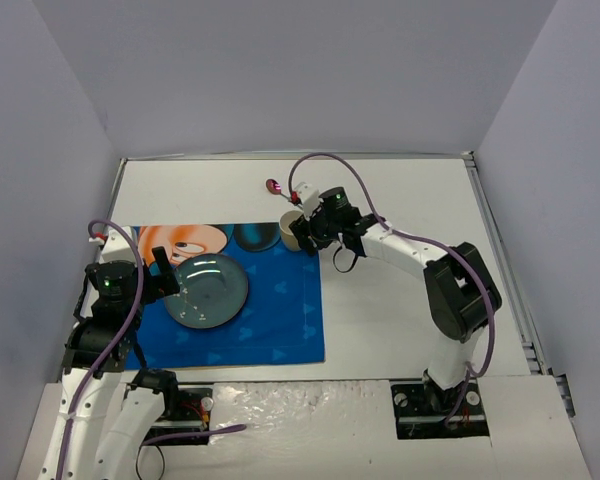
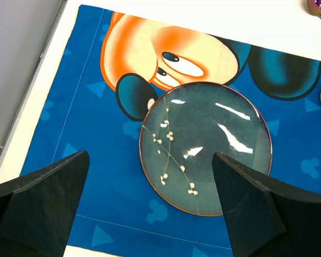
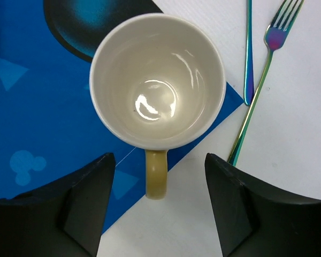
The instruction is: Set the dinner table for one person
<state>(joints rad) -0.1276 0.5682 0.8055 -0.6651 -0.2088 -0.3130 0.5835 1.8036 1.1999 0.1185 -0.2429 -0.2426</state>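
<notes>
The white dinner table [image 1: 400, 290] carries a blue cartoon-printed placemat [image 1: 270, 320]. A dark teal plate [image 1: 208, 290] with a white twig pattern lies on the mat. It also shows in the left wrist view [image 2: 206, 147]. My left gripper [image 1: 165, 275] hovers over the plate's near-left edge, open and empty [image 2: 150, 160]. A cream mug [image 1: 292, 232] stands upright and empty at the mat's far right corner [image 3: 158, 80]. My right gripper [image 1: 310, 235] is open just above it, its jaws either side of the mug handle [image 3: 156, 174] without touching.
An iridescent fork [image 3: 267, 69] and a second iridescent utensil handle [image 3: 249, 53] lie on the bare table just beyond the mug. A purple utensil end [image 1: 273, 186] shows near the far edge. Grey walls enclose the table on three sides.
</notes>
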